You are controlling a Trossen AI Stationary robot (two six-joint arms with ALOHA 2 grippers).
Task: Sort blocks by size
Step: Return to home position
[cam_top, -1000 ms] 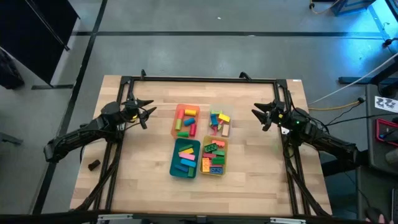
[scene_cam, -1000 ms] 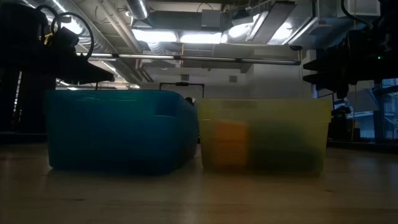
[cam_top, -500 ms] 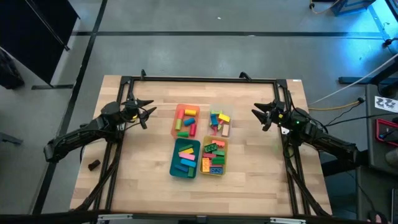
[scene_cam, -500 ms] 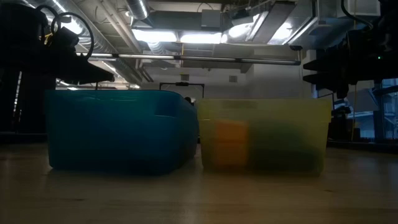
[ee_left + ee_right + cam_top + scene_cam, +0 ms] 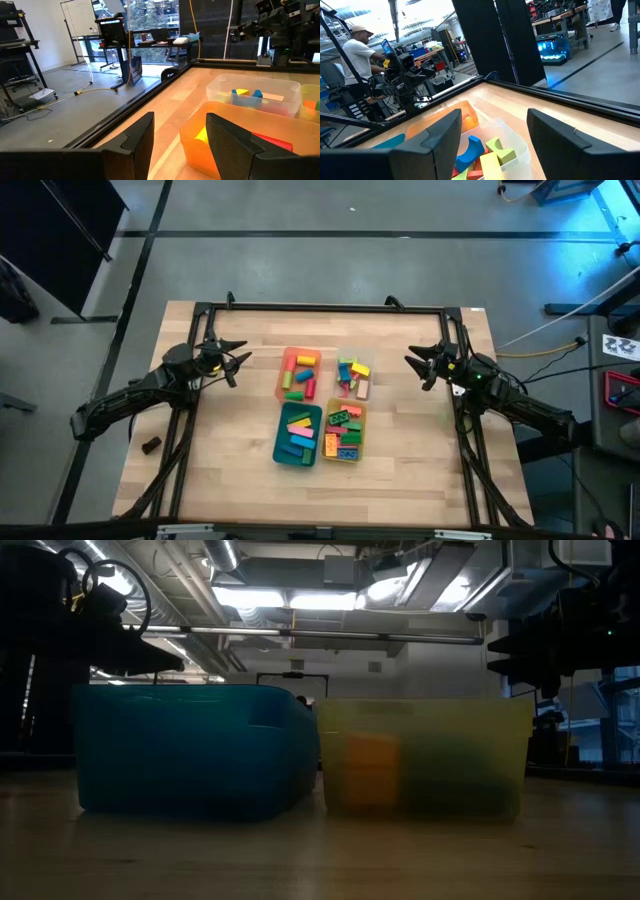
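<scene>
High view, lower centre of the frame: a teal tray (image 5: pixel 279 442) and a yellow tray (image 5: pixel 363 435) are set side by side on the worktop (image 5: pixel 410 470). The blocks (image 5: pixel 300 430) are found inside the trays. Long bars in several colours are held in the teal tray, and shorter bricks in the yellow one. A small dark object (image 5: pixel 150 445) is noted at the lower left of the worktop, well apart from the trays.

Just above these, at frame centre, an orange tray (image 5: pixel 281 380) and a clear tray (image 5: pixel 370 385) are placed, each also loaded with blocks. A blue arch piece is seen in the clear tray in the right wrist view.

The left gripper (image 5: pixel 237 362) is held left of the orange tray, apart from it, with its fingers spread and nothing between them. The right gripper (image 5: pixel 415 368) is held right of the clear tray, likewise spread and empty. Both are pointed inward at the trays.

Beyond the worktop, at the upper left of the right wrist view, a person (image 5: pixel 357 55) in a white shirt is recorded at a workstation.
</scene>
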